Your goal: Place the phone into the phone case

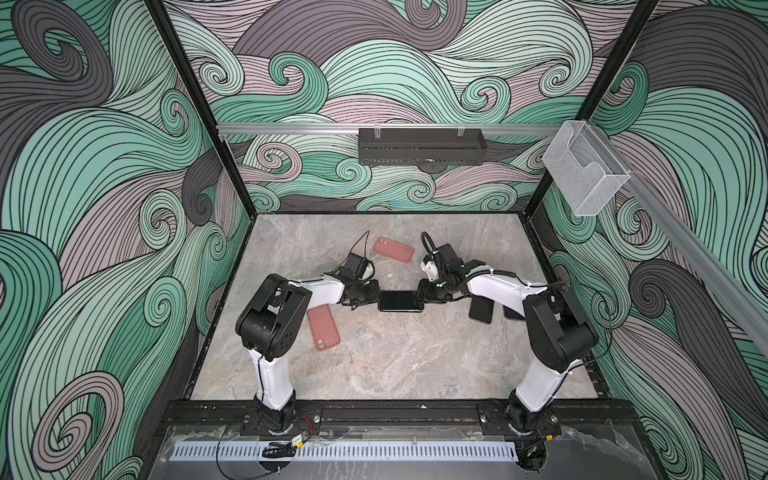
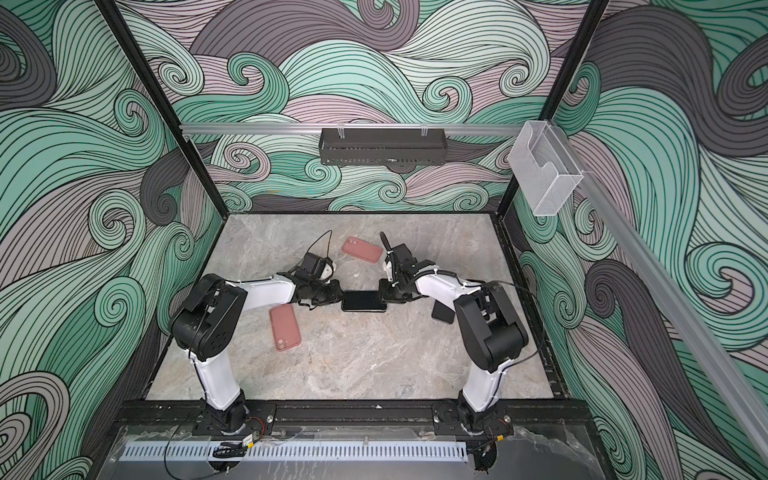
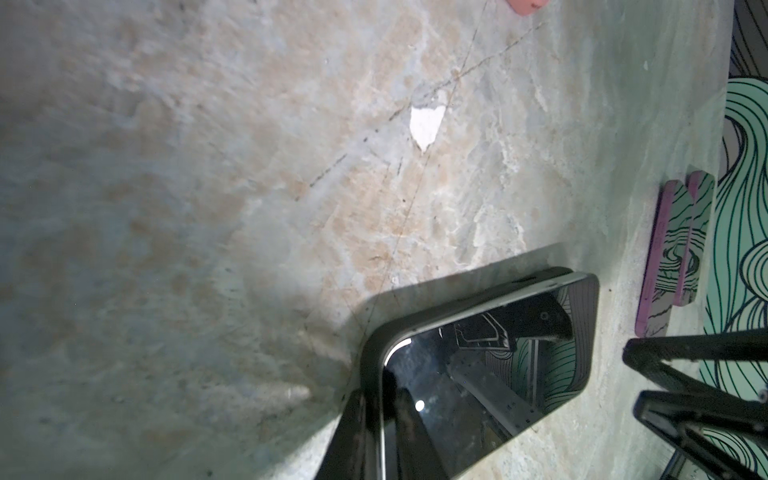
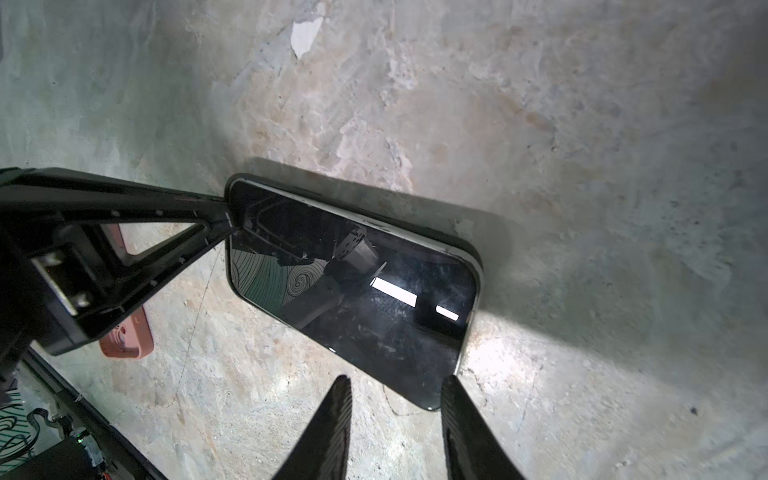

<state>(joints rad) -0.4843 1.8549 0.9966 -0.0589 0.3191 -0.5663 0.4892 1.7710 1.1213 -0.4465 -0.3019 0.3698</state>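
My left pincer [image 1: 376, 299] pinches the phone [image 1: 400, 301] by one short end, perhaps just off the table [image 1: 374, 365]; my right pincer [image 4: 395, 381] stands parted at its other end.

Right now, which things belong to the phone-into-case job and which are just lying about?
In the job: black phone, clamped by the left pincer; open right pincer; near pink case and far pink case, either could be the target.
Lying about: spare phones by the right arm; black tray; clear holder.
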